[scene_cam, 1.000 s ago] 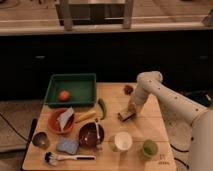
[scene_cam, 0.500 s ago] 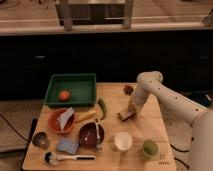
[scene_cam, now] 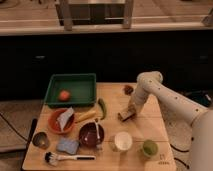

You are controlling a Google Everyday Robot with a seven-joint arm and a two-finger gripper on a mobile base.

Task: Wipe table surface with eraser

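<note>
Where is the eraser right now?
The eraser is on the right half of the table surface, right under the robot's hand. The green pepper is to its left and the white cup is nearer the front edge.

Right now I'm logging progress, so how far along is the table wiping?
Done: the eraser is down on the table surface, with the gripper right at it. In hand: a pass over the right-centre planks. Left: the rest of the tabletop; no wiped area is distinguishable. The bowls, cups and green tray crowd the left side.
</note>
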